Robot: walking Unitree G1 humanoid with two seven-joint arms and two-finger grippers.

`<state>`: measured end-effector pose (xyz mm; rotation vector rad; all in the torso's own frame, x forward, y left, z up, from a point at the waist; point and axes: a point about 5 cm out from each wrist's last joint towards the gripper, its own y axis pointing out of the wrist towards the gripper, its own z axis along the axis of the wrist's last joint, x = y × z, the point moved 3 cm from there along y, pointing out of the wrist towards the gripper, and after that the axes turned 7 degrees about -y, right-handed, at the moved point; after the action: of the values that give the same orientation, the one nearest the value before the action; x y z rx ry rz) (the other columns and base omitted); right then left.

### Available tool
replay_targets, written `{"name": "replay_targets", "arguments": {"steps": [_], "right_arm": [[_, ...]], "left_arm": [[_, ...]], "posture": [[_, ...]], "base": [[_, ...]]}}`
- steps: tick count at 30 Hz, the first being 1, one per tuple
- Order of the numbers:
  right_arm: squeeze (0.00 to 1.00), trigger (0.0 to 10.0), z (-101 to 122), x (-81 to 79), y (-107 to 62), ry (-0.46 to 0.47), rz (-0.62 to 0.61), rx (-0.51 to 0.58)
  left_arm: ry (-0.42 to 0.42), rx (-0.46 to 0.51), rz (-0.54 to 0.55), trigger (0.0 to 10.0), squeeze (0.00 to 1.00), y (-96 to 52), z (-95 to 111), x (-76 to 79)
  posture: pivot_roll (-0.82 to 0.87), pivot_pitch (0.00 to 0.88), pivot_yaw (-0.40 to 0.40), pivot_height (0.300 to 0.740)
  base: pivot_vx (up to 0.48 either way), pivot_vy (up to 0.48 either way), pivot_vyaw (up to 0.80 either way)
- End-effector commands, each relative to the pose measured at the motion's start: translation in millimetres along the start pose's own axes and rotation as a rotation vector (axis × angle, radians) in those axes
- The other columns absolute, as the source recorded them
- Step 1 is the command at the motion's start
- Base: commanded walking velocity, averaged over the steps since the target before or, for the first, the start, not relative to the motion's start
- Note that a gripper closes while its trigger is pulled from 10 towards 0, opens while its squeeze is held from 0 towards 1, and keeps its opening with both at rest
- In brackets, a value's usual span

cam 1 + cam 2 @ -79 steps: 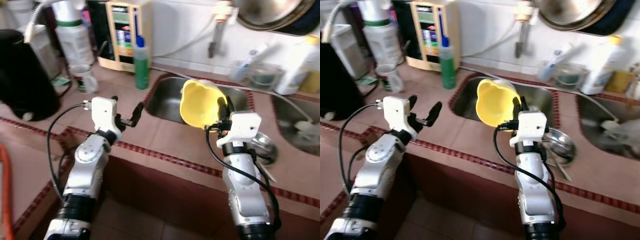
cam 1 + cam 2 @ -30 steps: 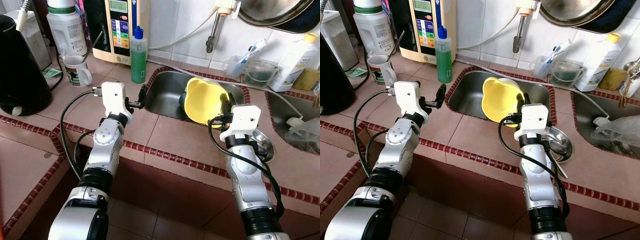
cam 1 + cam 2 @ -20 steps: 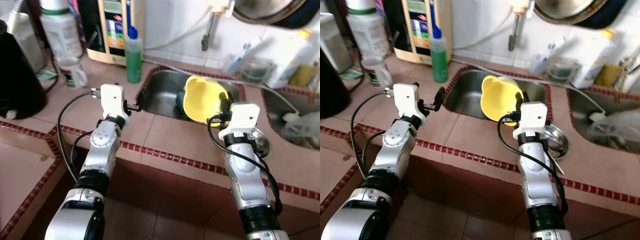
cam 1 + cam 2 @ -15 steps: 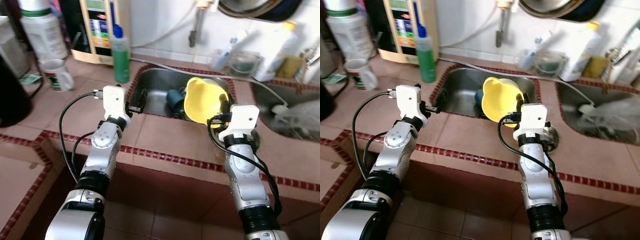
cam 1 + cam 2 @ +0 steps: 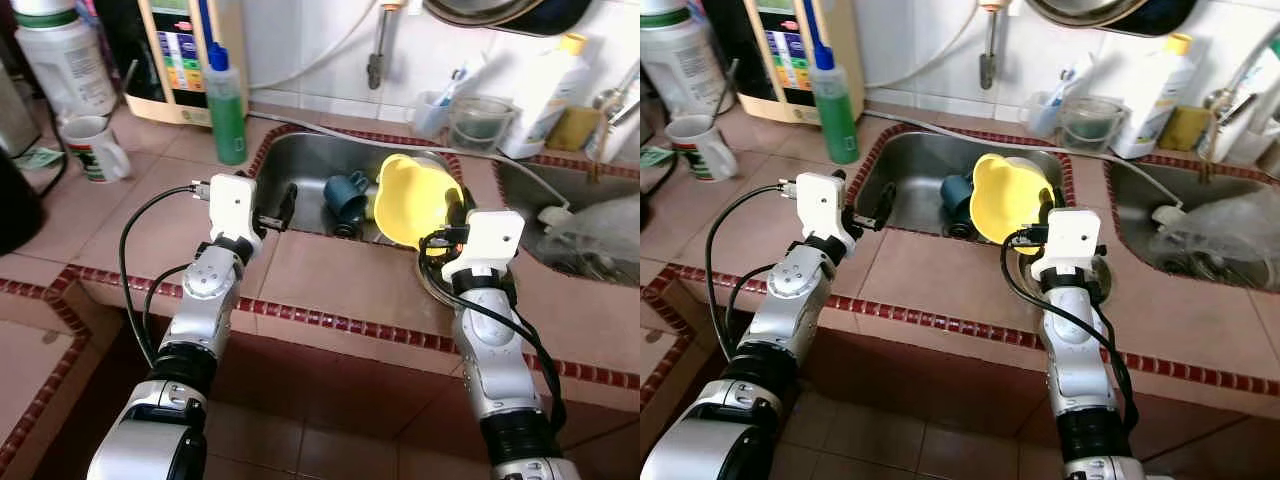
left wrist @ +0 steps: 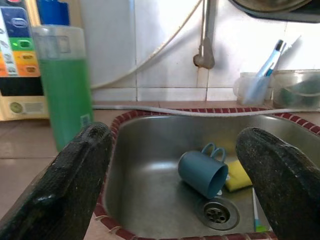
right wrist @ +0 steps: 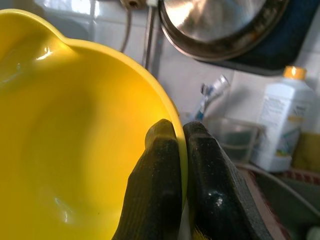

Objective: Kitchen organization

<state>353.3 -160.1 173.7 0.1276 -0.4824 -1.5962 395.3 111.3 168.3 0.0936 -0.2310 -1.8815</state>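
Observation:
A yellow bowl (image 5: 412,200) with small ear-like bumps on its rim hangs tilted over the right end of the steel sink (image 5: 305,165). My right gripper (image 5: 453,212) is shut on its rim; in the right wrist view both fingers (image 7: 172,175) pinch the bowl's (image 7: 70,150) edge. A blue mug (image 5: 345,192) lies on its side in the sink near the drain, beside a yellow sponge (image 6: 238,180). My left gripper (image 5: 280,208) hovers open at the sink's left rim, pointing at the blue mug (image 6: 202,172) with nothing between its fingers.
A green soap bottle (image 5: 225,100) and a white mug (image 5: 92,148) stand on the tiled counter to the left. The faucet (image 5: 377,50), a toothbrush cup (image 5: 432,110) and a white bottle (image 5: 540,80) line the back wall. A second sink (image 5: 590,240) holds a plastic bag.
The whole view has shifted with the camera, and the blue mug now shows in the sink. The right gripper still holds the bowl; the left stays open at the sink's rim.

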Motion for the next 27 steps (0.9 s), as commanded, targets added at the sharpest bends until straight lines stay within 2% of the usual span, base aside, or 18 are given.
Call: {"name": "replay_targets", "arguments": {"steps": [1, 5, 20, 27], "right_arm": [[0.0, 10.0, 10.6, 10.9, 4.3, 0.002, -0.036, 0.048], [0.0, 10.0, 13.6, 16.9, 3.5, -0.004, -0.045, 0.059], [0.0, 10.0, 10.8, 17.9, -1.0, -0.009, -0.051, 0.046], [0.0, 10.0, 10.6, 16.8, -0.3, -0.009, -0.046, 0.045]], "left_arm": [[0.021, 0.019, -0.043, 10.0, 0.0, 0.6, 5.8, 5.3], [0.02, 0.02, -0.098, 10.0, 0.0, -1.8, 5.5, 11.8], [0.016, 0.013, -0.115, 10.0, 0.0, -1.0, 6.1, 13.5], [0.009, 0.025, -0.112, 10.0, 0.0, 0.1, 9.4, 12.6]], "posture": [[-0.01, 0.0, 0.0, 0.74], [-0.01, 0.0, 0.004, 0.74], [-0.02, 0.0, 0.009, 0.74], [-0.02, 0.0, 0.004, 0.74]], "base": [[0.0, 0.0, 0.0], [0.0, 0.0, 0.0], [0.0, 0.0, 0.0], [0.266, 0.0, 0.0]]}}
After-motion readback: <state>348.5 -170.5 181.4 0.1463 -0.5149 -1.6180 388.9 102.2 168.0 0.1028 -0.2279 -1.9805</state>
